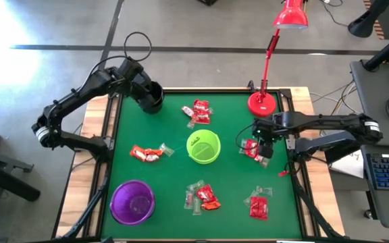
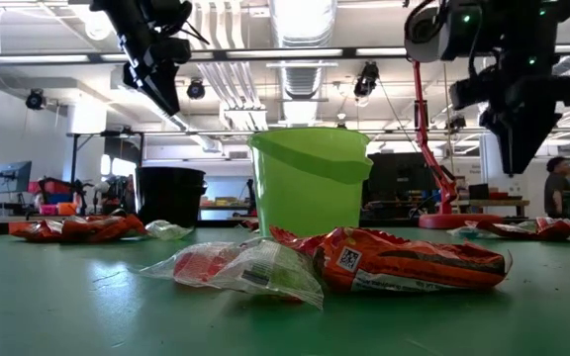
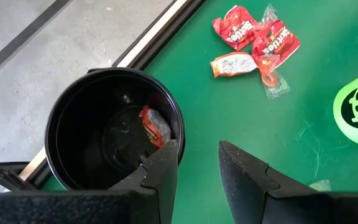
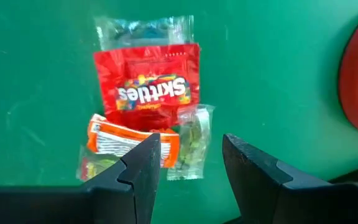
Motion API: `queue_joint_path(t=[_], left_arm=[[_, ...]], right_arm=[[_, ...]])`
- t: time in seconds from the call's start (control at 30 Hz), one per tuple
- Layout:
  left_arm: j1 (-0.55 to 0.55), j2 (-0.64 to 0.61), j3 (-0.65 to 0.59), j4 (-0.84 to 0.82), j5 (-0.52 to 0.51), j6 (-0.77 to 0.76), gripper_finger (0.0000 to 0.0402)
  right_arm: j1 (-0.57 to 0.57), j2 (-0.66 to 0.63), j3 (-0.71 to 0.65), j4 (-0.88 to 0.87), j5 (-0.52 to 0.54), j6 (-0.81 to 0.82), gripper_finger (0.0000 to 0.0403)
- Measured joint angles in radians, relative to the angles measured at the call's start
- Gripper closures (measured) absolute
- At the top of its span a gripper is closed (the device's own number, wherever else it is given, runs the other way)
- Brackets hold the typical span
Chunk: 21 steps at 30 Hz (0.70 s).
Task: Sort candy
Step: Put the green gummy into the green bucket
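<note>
High view: a green table (image 1: 154, 185) carries several small heaps of candy. One heap (image 1: 198, 112) lies upper centre, one (image 1: 147, 154) left of centre, one (image 1: 202, 196) lower centre, one (image 1: 258, 203) at lower right, and one (image 1: 251, 148) right of centre under the right gripper (image 1: 265, 150). A green cup (image 1: 203, 146) stands in the middle, a purple cup (image 1: 133, 201) at lower left, and a black cup (image 1: 151, 96) at upper left, with the left gripper (image 1: 138, 88) above it. A red lamp (image 1: 263, 102) stands at the upper right edge.

Low view: a red packet (image 2: 404, 261) and a clear packet (image 2: 240, 267) lie in the foreground, touching, before the green cup (image 2: 310, 178). The black cup (image 2: 170, 195) stands left of it. Both grippers hang above the table, clear of it.

Left wrist view: the left gripper (image 3: 199, 163) hovers by the rim of the black cup (image 3: 79, 112), its fingers (image 3: 163, 168) parted with nothing between them. One orange-red packet (image 3: 155, 124) lies inside the cup. Several more packets (image 3: 253, 43) lie at upper right.

Right wrist view: the right gripper (image 4: 190, 160) hangs over a heap of candy, its fingers (image 4: 143, 168) partly open and empty. A red Skittles packet (image 4: 149, 90) lies at centre, an orange one (image 4: 120, 140) and clear ones just beside it.
</note>
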Motion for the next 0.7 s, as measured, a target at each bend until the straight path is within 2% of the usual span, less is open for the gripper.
queue_joint_path(t=[0.2, 0.43, 0.7], left_arm=[[-0.001, 0.0, 0.0, -0.022, 0.0, 0.0, 0.0301], [-0.001, 0.0, 0.0, -0.042, 0.001, 0.0, 0.0301], [-0.003, 0.0, 0.0, -0.062, 0.001, -0.003, 0.0301]], right_arm=[[-0.013, 0.078, 0.0, 0.007, 0.03, 0.029, 0.0236], [-0.084, 0.137, -0.003, 0.025, 0.04, 0.064, 0.0236], [-0.152, 0.147, -0.072, 0.02, -0.001, 0.099, 0.0236]])
